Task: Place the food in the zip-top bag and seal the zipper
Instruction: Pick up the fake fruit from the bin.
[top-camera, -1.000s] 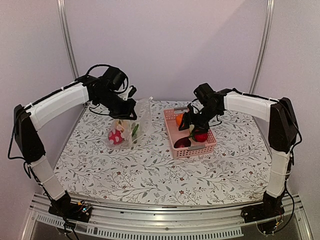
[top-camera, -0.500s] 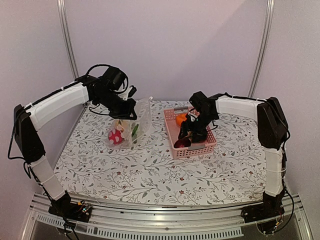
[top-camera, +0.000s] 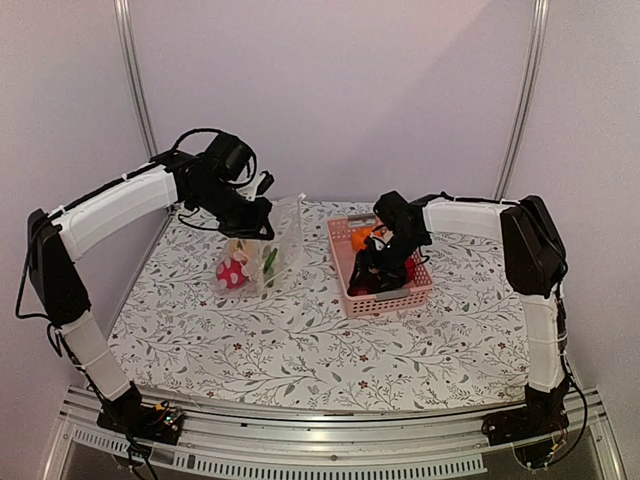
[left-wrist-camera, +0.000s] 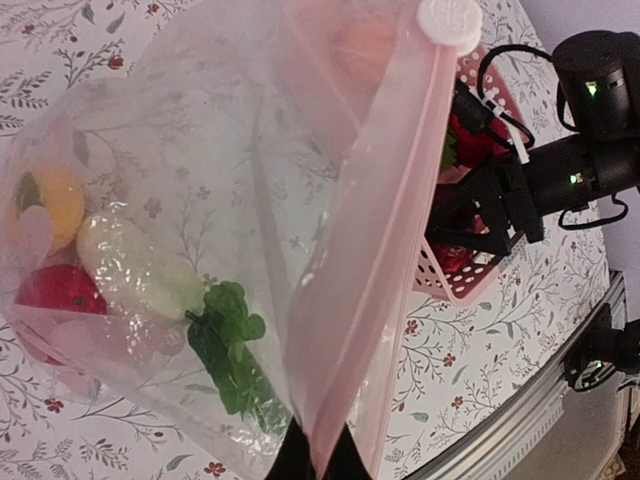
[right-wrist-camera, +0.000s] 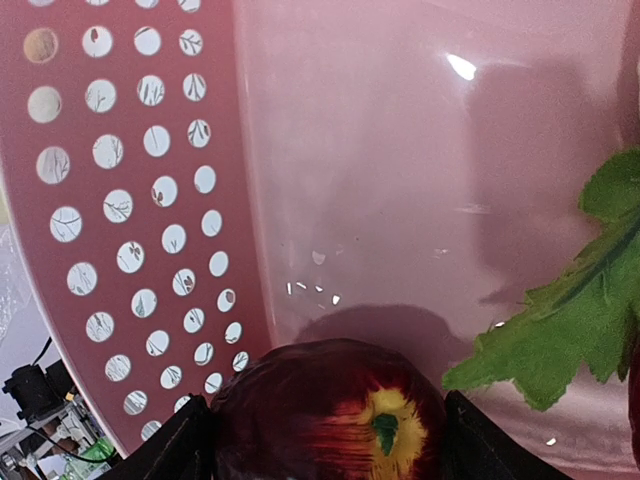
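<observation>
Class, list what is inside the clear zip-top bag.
Inside the zip-top bag: a yellow-orange piece, a cream-white piece, a red piece and green leaves. The crinkled plastic blurs anything behind them.

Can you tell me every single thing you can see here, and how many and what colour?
zip-top bag: one, clear, held up over the table's left side
food in the bag: a red piece, a yellow-orange piece, a cream-white piece, green leaves, all at its bottom
basket: one, pink with holes, on the table right of the bag
food in the basket: an orange piece at the back, a dark red fruit with a green leaf beside it; more may be hidden
table: one, white with leafy print
left gripper: black, shut on the bag's edge
right gripper: black, open, down in the basket, a finger each side of the dark red fruit
</observation>
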